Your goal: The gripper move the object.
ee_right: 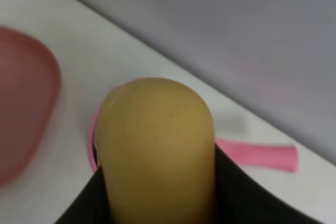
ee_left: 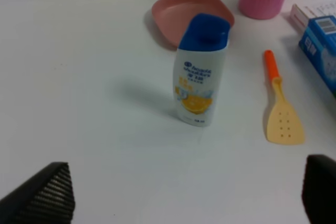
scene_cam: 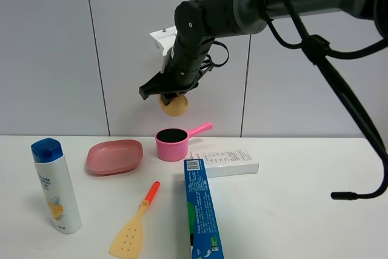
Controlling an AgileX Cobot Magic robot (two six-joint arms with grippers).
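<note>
- Far left on the white table (scene_cam: 303,198): a white shampoo bottle (scene_cam: 56,186) with a blue cap, upright.
- Just right of the bottle: a shallow pink dish (scene_cam: 114,156). Nearer the camera, a pale yellow slotted spatula (scene_cam: 134,228) with an orange handle, flat on the table.
- Left gripper (ee_left: 181,192): seen only in its own wrist view, with the two black fingertips far apart at the picture's lower corners. Wide open, holding nothing, high over the table short of the bottle.
- Above the middle: right gripper (scene_cam: 167,92), reaching in from the right and clamped on the object (scene_cam: 174,105). Held high off the table in front of the grey wall, roughly over the pink cup (scene_cam: 173,144). In the right wrist view, tan lump between black fingers (ee_right: 241,192), with the cup's rim showing behind it.
- Handling, as a judgement: smooth, matte and rounded, probably firm and fairly light. Not fragile, but apt to pivot or slip in a two-finger pinch and to roll once set down. Best taken across the narrow middle, as appears to be the case here, with the far end sticking out past the fingertips.
- Right of centre: a long blue box (scene_cam: 202,210) lying flat, and beside its far end a flat white box (scene_cam: 229,163).
</note>
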